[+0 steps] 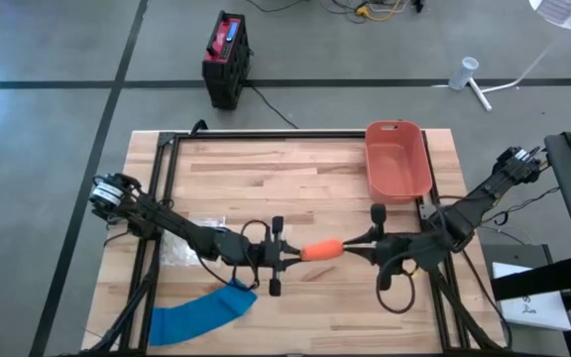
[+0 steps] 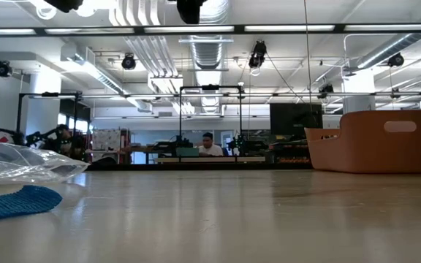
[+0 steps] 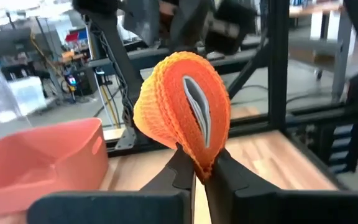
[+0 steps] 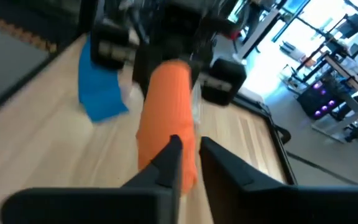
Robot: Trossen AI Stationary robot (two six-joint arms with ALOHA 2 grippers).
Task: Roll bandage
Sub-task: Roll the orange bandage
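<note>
An orange bandage roll hangs level above the middle of the table, between my two grippers. My left gripper is shut on the roll's left end, and my right gripper is slightly open at its right end. In the left wrist view the roll shows end-on, with a pale core. In the right wrist view the roll runs away from the fingers. A blue bandage lies flat at the table's near left; the low view shows it too. My left gripper pinches the lower rim of the roll's end between its two fingers, coming level from the table's left, along the roll. The roll is lifted clear of the table. My right gripper has the edge of the roll's other end between its two fingers, coming from the table's right and slanting slightly down, along the roll. How far back the roll reaches does not show.
A salmon bin stands at the table's far right. A clear plastic bag lies under the left arm. A black frame runs along the table's edges. Bare wood lies between the bin and the blue bandage.
</note>
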